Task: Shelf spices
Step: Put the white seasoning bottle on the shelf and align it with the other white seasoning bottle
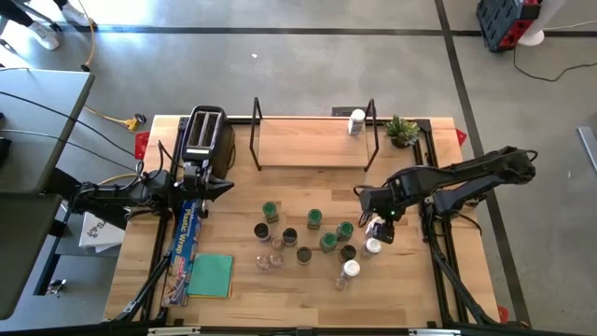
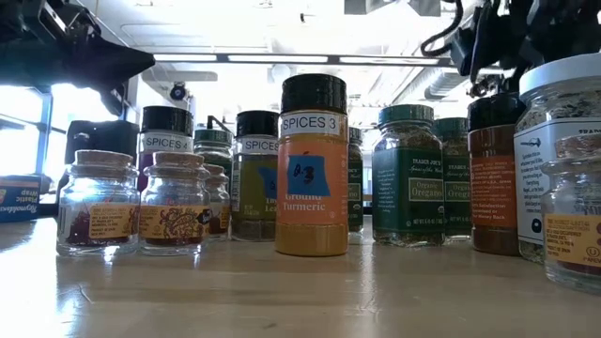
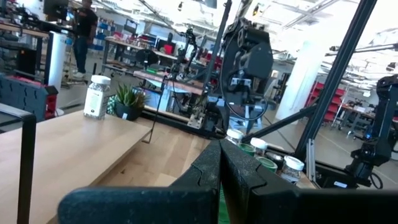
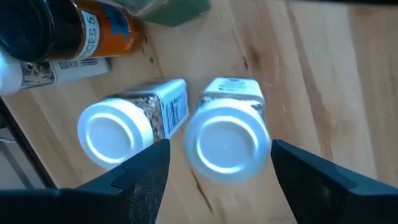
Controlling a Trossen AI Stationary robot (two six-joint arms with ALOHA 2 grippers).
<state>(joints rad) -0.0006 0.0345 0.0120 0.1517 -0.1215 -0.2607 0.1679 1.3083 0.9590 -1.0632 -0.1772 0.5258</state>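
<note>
Right gripper [image 4: 214, 163] is hovering with fingers spread wide, a white-lidded jar [image 4: 227, 144] sitting right between them, its white-lidded twin [image 4: 119, 135] just outside one finger. Looks like the pickup step; next it needs to drop and squeeze. Left gripper [image 3: 221, 180] is idling, fingers pressed together.

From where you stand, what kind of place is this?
Most likely a robotics lab or workshop: a bare concrete floor, workbenches with more equipment and arms behind, and a wooden table staged with spice jars.

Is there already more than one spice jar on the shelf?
No, the high view shows a single white-lidded jar on the shelf; the rest stand on the table.
</note>
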